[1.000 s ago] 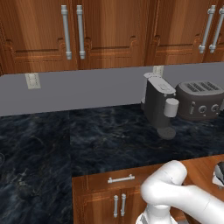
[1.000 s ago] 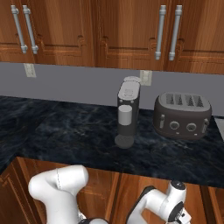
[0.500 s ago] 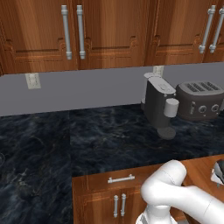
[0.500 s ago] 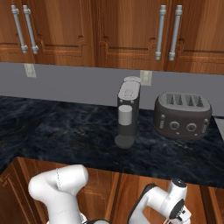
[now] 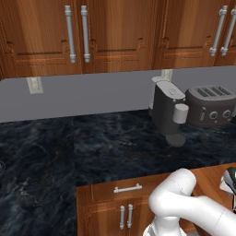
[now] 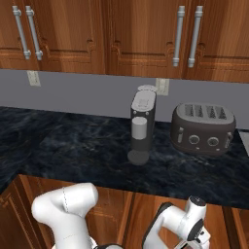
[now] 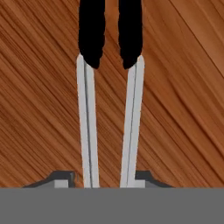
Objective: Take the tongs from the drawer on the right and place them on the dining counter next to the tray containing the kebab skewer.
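Biggest thing in shot is the black stone worktop (image 5: 92, 156) running under the upper cabinets (image 5: 115, 37). The toaster (image 6: 203, 127) and a coffee machine (image 6: 142, 121) are parked at the back of it. The white arm (image 5: 184, 207) is folded down low in front of the worktop, reaching into the pulled-out drawer (image 7: 43, 109).

In the hand view the tongs (image 7: 87, 122) are held up off the drawer's wooden floor. The two silver arms run away from the camera and end in black tips at the far end.

The gripper (image 7: 107, 177) is straddling them, jaws about half open. One of the fingertips (image 7: 63, 178) sits just outside each silver arm. The pads are pressing on the metal, so I'd call it a grip.

My take on doing this bit well:
- Squeeze both tong arms together evenly, because they'll probably spring.
- Keep closing until they stop giving.
- Stay centred so neither arm pops out sideways.
- Lift straight up to clear the drawer walls before swinging anywhere.
- The metal is thin and slick, so go slow at first.
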Motion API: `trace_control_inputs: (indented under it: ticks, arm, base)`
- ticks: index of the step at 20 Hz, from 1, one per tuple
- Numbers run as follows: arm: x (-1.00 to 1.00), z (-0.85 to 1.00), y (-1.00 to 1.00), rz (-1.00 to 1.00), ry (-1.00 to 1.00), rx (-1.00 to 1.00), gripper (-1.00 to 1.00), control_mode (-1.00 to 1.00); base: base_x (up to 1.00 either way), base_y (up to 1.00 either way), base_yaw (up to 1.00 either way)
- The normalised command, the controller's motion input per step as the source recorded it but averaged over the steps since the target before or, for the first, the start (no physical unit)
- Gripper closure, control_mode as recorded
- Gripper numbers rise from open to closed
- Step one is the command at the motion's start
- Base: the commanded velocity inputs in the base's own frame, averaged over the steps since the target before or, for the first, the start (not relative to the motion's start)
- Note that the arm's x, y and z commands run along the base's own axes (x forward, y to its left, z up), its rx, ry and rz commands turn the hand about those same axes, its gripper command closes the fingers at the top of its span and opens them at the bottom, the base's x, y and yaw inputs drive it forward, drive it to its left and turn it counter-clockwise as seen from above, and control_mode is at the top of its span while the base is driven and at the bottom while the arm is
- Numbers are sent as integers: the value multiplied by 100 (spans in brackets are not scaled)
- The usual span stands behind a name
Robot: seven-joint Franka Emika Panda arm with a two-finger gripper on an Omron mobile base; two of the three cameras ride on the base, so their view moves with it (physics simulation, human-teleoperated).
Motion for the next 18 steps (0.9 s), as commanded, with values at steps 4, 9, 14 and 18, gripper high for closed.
trace_control_inputs:
  ticks: [4,9,14,18]
  arm:
    - [-39,-7,-10,0,0,0,100,-100]
    - [-27,23,-19,0,0,-1,100,-100]
    - [-1,59,-12,1,0,-2,100,-100]
    - [-1,68,-2,0,0,-2,100,-100]
  base:
    - [0,0,0]
    - [0,0,0]
    - [0,0,0]
    - [0,0,0]
